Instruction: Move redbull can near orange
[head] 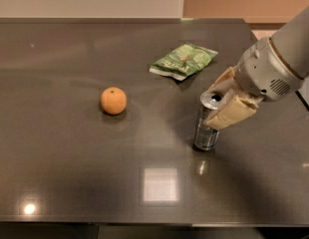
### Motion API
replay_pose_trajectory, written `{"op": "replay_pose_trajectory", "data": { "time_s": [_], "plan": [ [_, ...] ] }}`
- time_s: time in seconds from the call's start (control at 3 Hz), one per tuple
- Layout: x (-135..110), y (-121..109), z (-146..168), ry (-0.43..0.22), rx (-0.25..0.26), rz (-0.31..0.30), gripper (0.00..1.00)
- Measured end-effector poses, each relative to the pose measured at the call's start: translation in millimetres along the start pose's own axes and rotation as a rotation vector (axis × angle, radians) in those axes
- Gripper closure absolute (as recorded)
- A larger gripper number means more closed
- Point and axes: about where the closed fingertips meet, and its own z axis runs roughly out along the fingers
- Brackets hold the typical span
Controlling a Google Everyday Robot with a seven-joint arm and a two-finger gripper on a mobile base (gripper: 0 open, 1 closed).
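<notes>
The redbull can (206,133), slim and silver with bluish markings, is held upright just above the dark table (70,173), right of centre. My gripper (215,103) comes in from the right, with its tan fingers (231,114) on either side of the can's upper part, shut on it. The can's shiny top with pull-tab shows between the fingers. The orange (113,100), small and round with a dark stem dot, sits on the table well to the can's left and a little further back.
A flat green crinkly snack bag (184,59) lies behind the can, toward the back right. The table's right edge runs just past my arm (279,63). Bright light reflections lie on the front of the table.
</notes>
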Motion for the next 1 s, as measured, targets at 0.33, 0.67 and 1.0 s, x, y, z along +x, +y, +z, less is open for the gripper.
{"op": "replay_pose_trajectory", "data": {
  "time_s": [0.33,0.67,1.0],
  "plan": [
    [-26,-18,12,-0.024,-0.04,0.009,1.0],
    [-52,-39,27,-0.055,-0.075,0.026,1.0],
    [-73,-52,39,-0.083,-0.101,0.026,1.0]
  ]
}}
